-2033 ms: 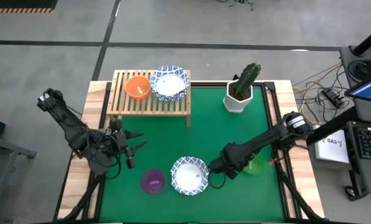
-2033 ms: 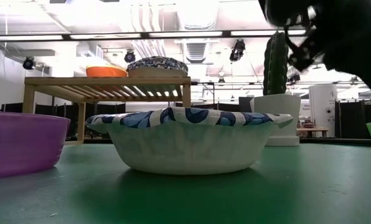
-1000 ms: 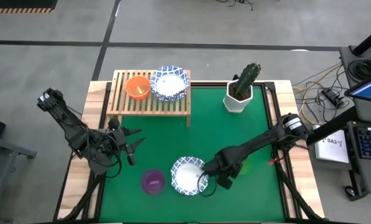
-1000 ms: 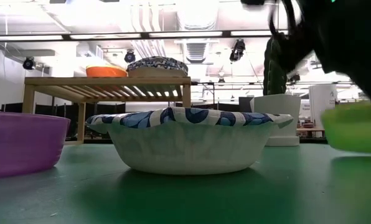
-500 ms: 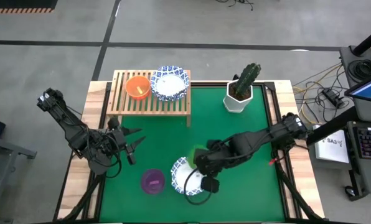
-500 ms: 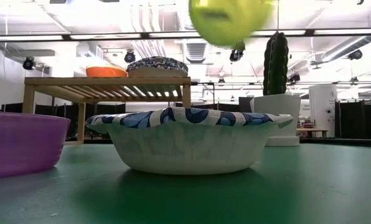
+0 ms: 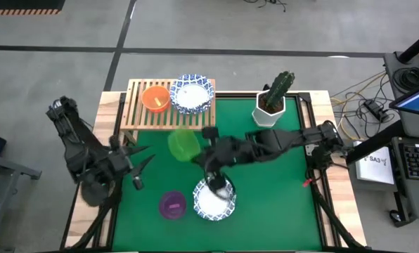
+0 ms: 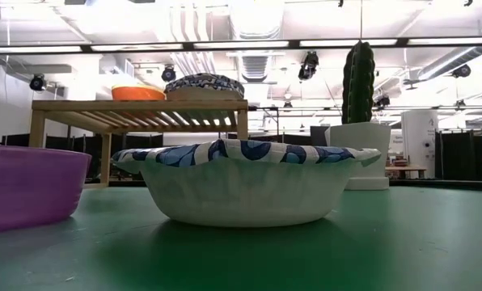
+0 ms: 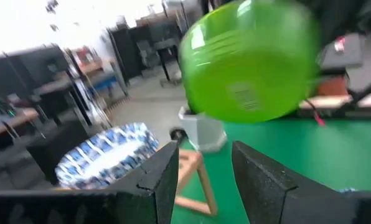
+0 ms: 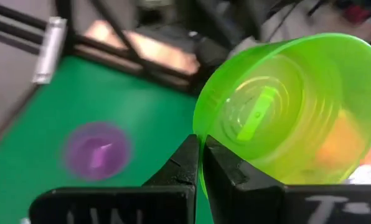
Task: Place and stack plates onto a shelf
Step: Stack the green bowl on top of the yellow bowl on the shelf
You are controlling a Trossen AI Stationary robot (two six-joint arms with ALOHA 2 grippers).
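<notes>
Progress since half a second ago: the right gripper (image 7: 195, 150) has carried the green dish (image 7: 183, 144) away from above the blue-rimmed plate (image 7: 214, 199) on the table and up toward the shelf (image 7: 169, 116), so the dish has left the low view. That suggests placement is close. The right wrist view shows both fingers pinched on the dish's rim, the dish tilted and held clear of the green table (image 7: 266, 176), just in front of the shelf's near edge. On the shelf sit an orange dish (image 7: 155, 98) and another blue-rimmed plate (image 7: 192, 93). The purple dish (image 7: 173, 204) waits on the table. The left gripper (image 7: 136, 169) hovers nearby, fingers spread and empty.
</notes>
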